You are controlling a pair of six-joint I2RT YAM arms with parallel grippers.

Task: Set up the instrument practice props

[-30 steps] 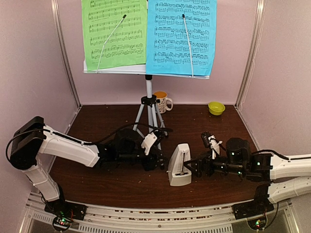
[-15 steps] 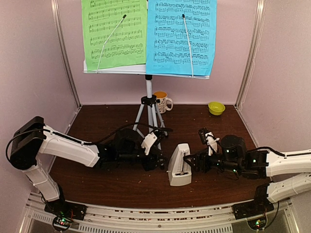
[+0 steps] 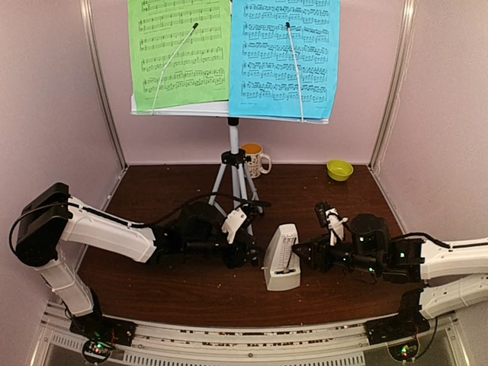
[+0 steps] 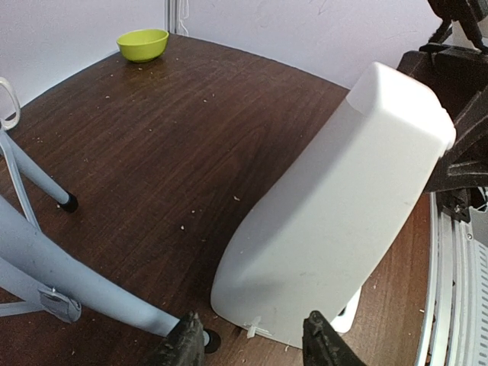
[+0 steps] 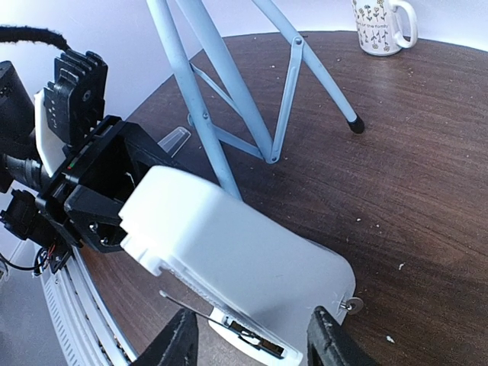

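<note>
The white pyramid metronome [image 3: 282, 255] stands upright on the dark table in front of the tripod, between my two grippers. My left gripper [image 3: 250, 253] meets it from the left, and its fingertips are parted beside it. From the right, my right gripper [image 3: 303, 252] has its jaws partly open above the base [image 5: 254, 343], the thin pendulum rod just inside one finger. Behind stands the music stand [image 3: 233, 131], with the green sheet [image 3: 179, 49] and the blue sheet [image 3: 286, 53] resting on its ledge under two wire holders.
A tripod foot [image 4: 200, 339] sits right beside my left fingertip, and the tripod legs [image 5: 191, 84] rise just behind the metronome. A patterned mug [image 3: 255, 160] stands behind the tripod. A small green bowl [image 3: 339, 169] lies at the back right. Pink walls enclose three sides.
My right gripper has stayed beside the metronome and its jaws have narrowed above the base. The left arm and the metronome have stayed put.
</note>
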